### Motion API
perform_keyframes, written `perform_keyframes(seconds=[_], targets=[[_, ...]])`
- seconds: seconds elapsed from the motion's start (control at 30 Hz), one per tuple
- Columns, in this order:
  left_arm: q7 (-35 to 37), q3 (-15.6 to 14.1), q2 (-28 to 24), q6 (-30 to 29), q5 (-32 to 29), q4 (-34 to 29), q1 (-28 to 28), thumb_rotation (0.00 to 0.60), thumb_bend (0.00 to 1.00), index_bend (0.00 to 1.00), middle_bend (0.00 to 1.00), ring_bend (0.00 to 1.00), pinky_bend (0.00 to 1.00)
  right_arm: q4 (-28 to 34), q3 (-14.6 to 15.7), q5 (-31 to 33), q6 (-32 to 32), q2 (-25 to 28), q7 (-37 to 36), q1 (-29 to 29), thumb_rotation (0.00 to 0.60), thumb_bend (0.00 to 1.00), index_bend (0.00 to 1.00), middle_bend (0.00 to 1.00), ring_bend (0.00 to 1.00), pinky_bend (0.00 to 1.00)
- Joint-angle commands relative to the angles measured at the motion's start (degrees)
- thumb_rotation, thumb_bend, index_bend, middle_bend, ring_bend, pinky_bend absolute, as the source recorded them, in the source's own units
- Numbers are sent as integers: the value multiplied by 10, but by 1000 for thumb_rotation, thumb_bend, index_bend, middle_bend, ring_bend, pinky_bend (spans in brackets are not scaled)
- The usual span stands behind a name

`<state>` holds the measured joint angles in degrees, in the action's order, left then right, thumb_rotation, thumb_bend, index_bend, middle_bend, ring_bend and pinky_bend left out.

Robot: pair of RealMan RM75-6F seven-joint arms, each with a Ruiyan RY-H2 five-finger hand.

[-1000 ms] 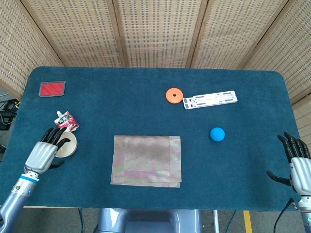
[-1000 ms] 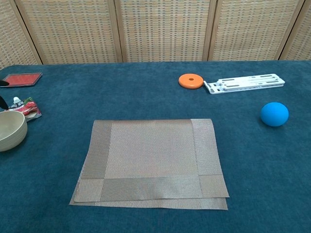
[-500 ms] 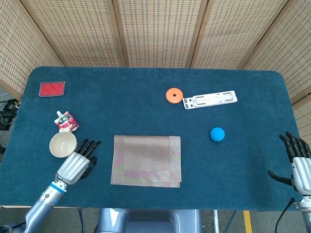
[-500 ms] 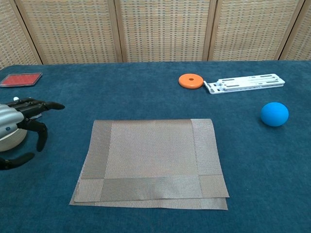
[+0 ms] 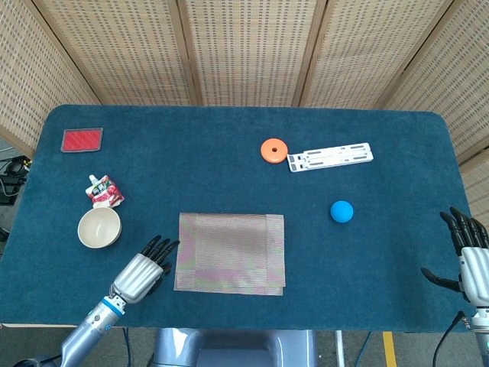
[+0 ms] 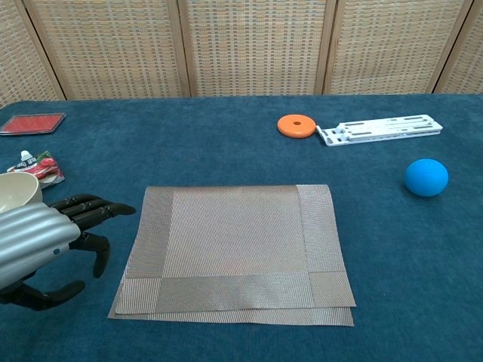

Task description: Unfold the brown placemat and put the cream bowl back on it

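At the lower left the left hand point(image 5: 142, 274) holds nothing, fingers apart, just beside the folded placemat point(image 5: 231, 252) at lower centre. The right hand point(image 5: 468, 258) (lower right corner) is likewise spread. Left of the mat, the bowl point(image 5: 99, 228) looks empty.

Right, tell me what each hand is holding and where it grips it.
Nothing is held. The left hand is open beside the brown placemat; the right hand is open too.
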<state>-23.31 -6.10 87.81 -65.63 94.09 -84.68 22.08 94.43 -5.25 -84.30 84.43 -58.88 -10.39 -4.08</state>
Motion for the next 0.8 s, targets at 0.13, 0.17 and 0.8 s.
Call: perform_keyframes(seconds=[0.13, 0.17, 0.8], targets=[[-5, -5, 13, 4, 2, 13, -1, 600, 454, 515, 0, 0, 0, 0, -1, 1, 1, 1, -1, 0, 600, 59, 3, 0, 0, 0], [-6, -5, 14, 5, 2, 14, -1, 600, 454, 514, 0, 0, 0, 0, -1, 1, 1, 1, -2, 1, 600, 59, 3, 0, 0, 0], [-10, -9, 67, 9, 17, 41, 5, 600, 454, 496, 0, 0, 0, 0, -2, 3, -1, 4, -10, 1, 600, 59, 3, 0, 0, 0]])
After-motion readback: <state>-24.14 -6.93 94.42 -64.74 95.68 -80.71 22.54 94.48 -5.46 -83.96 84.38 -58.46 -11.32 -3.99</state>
